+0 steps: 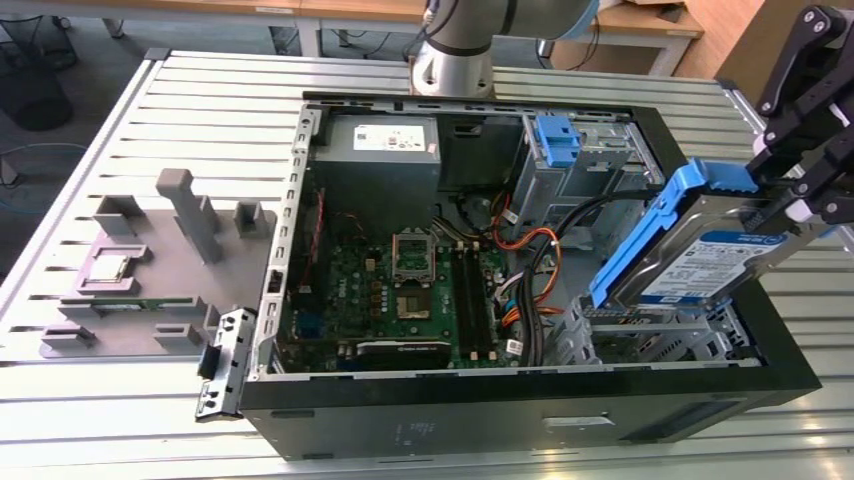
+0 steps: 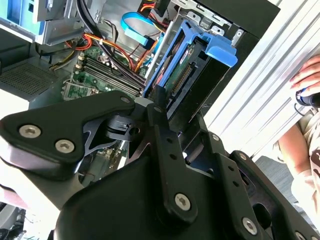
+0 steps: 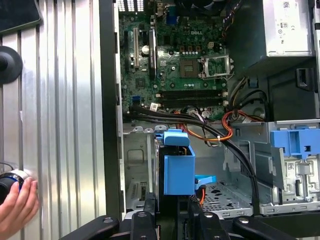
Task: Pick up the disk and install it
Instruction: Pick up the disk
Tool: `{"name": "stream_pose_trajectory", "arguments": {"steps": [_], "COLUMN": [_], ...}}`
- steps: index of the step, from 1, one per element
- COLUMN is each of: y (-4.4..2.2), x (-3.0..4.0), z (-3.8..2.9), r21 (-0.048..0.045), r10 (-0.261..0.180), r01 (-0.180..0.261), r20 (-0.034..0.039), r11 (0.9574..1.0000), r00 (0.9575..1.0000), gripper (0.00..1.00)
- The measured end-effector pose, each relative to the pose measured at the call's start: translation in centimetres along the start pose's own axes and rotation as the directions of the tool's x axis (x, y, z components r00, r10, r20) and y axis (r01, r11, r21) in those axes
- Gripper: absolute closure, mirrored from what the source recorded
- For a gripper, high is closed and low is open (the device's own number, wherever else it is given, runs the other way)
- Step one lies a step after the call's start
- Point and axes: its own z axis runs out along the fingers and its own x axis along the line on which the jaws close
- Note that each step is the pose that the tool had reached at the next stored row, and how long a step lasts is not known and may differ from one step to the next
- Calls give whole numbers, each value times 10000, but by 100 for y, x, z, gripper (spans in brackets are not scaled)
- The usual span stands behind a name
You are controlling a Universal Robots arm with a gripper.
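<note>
Gripper (image 3: 171,212) first, since it sits right up against both wrist cameras: its fingers (image 2: 161,120) are clamped on one end of the disk (image 1: 687,250), one on each flat side, so the pick-up half looks done to me. The disk is up in the air, clear of the surface (image 1: 200,110), hanging over the open case (image 1: 534,385) on the exterior view's right, towards the surface's near edge. It's tilted steeply, with the labelled face turned towards the near edge and its lowest corner just above the drive cage (image 1: 667,335). Can't tell whether it touches the metal there. My read is that the long axis runs from the fingers out to the far end, which points away from the gripper and into the case, sloping down. It isn't seated in the cage, so the install part is what's left. Further back in the case there's the motherboard (image 1: 400,290), then the power supply (image 1: 380,140) and a bare blue bracket (image 1: 554,135) along the case's far wall.
</note>
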Motion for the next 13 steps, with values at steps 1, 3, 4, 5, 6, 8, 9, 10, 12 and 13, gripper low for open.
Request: {"name": "stream_pose_trajectory", "arguments": {"steps": [1, 3, 4, 5, 6, 8, 9, 10, 12, 13], "y": [-1, -1, -2, -2, -2, -2, -2, -2, -2, -3], "x": [3, 5, 6, 6, 7, 7, 7, 7, 8, 8], "z": [4, 10, 13, 15, 17, 23, 23, 25, 32, 36], "r21": [0, 0, -1, -3, -4, -8, -9, -10, -10, -10], "r10": [-1, -6, -20, -36, -54, -99, -111, -114, -122, -128], "r01": [1, 6, 20, 36, 54, 99, 111, 114, 122, 128], "r20": [0, -2, -3, -4, -4, -5, -7, -7, -6, -4], "r11": [10000, 10000, 10000, 10000, 10000, 10000, 9999, 9999, 9999, 9999], "r00": [10000, 10000, 10000, 10000, 10000, 10000, 9999, 9999, 9999, 9999], "gripper": [65, 65, 65, 65, 65, 65, 65, 65, 65, 65]}}
